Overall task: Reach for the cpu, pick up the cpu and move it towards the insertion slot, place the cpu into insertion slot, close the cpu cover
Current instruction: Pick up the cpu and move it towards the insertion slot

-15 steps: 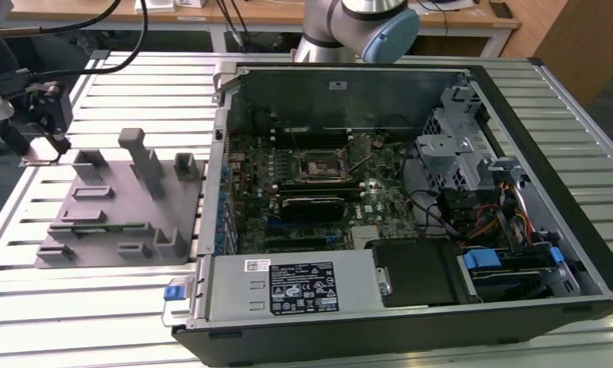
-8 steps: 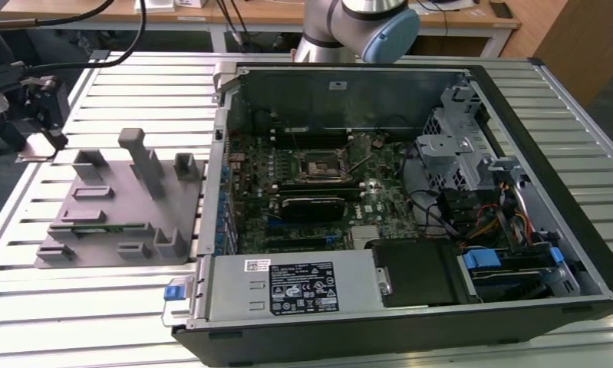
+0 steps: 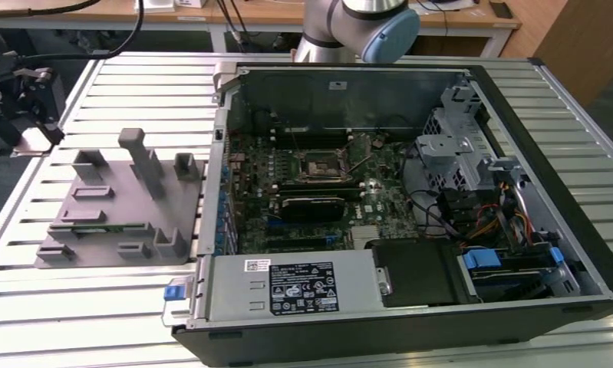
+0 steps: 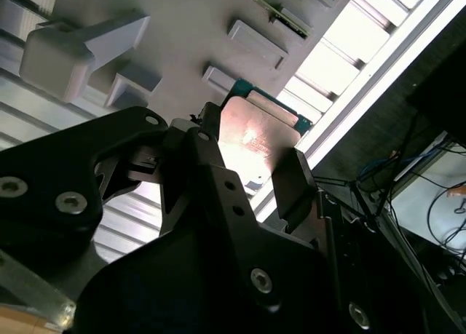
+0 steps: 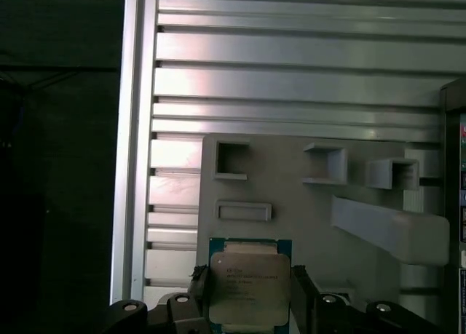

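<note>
Silvery cpu (image 5: 250, 283) is in the gripper (image 4: 253, 148): both wrist views show the fingers (image 5: 301, 294) narrowed onto two opposite edges of the chip, touching it on both sides.

- Status: reach and pick look done. My read is that the chip is clear of the grey fixture plate (image 5: 291, 196), since it looks large against the plate's pockets and overlaps the plate's edge in the second wrist view.
- Position: cpu hangs over the fixture plate and the slatted metal surface (image 3: 132, 84), beside the open case (image 3: 388, 337), not inside it.
- Remaining: the carry to the socket, placement and the cover.
- Target: insertion slot (image 3: 320, 165) sits mid-motherboard (image 3: 388, 203) in the exterior view. Its centre is dark and it looks empty. It lies well apart from the fixture plate, on the exterior view's right of it.
- Can't tell how the cpu cover stands.
</note>
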Tool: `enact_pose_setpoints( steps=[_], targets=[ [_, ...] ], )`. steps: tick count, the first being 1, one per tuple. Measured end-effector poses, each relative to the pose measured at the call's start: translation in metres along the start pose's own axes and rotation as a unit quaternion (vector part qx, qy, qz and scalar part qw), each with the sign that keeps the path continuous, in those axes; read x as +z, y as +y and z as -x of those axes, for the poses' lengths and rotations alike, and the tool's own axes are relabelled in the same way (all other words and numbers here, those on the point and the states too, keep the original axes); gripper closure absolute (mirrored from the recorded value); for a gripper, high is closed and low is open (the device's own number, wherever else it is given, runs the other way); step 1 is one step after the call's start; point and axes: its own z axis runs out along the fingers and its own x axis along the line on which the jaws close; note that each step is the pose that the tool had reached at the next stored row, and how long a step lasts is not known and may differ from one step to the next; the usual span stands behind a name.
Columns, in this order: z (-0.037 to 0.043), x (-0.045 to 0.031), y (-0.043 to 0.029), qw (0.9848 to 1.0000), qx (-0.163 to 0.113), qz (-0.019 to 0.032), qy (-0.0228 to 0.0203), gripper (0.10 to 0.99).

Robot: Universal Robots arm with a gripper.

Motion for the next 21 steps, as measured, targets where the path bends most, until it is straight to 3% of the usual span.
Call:
enact_pose_setpoints(
  steps=[10, 21],
  targets=[
    [0.0, -0.0165, 0.0007, 1.0, 0.0, 0.0, 0.0, 0.557],
    [0.0001, -0.0394, 0.0017, 1.0, 0.0, 0.0, 0.0, 0.557]
  ],
)
